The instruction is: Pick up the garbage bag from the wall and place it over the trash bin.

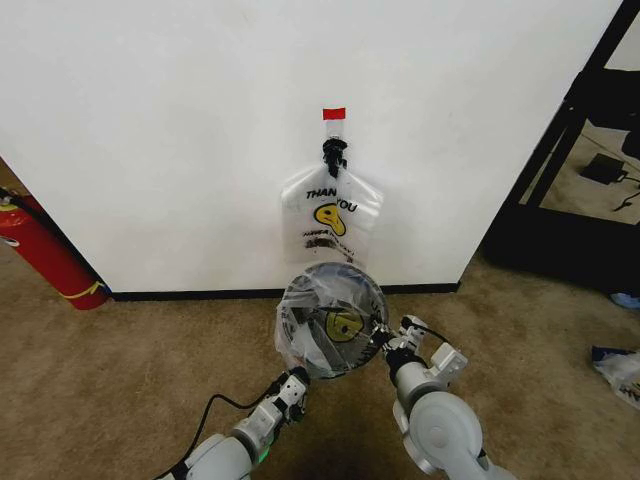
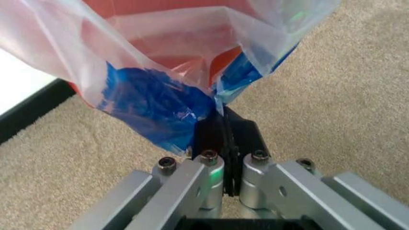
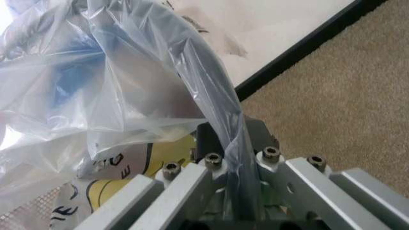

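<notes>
Garbage bag (image 1: 330, 325) over trash bin (image 1: 368, 284) (both end effectors clamped)

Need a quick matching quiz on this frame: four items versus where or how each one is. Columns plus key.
1. see-through crinkly garbage bag with blue rim patches
2. round black mesh trash bin
3. flat "THANK YOU" bag bundle
4. red fire extinguisher

A. hangs from a clip on the white wall
B. leans at the wall, far left
C. pinched by left tool and right tool
D. under the draped plastic

1-C, 2-D, 3-A, 4-B
</notes>
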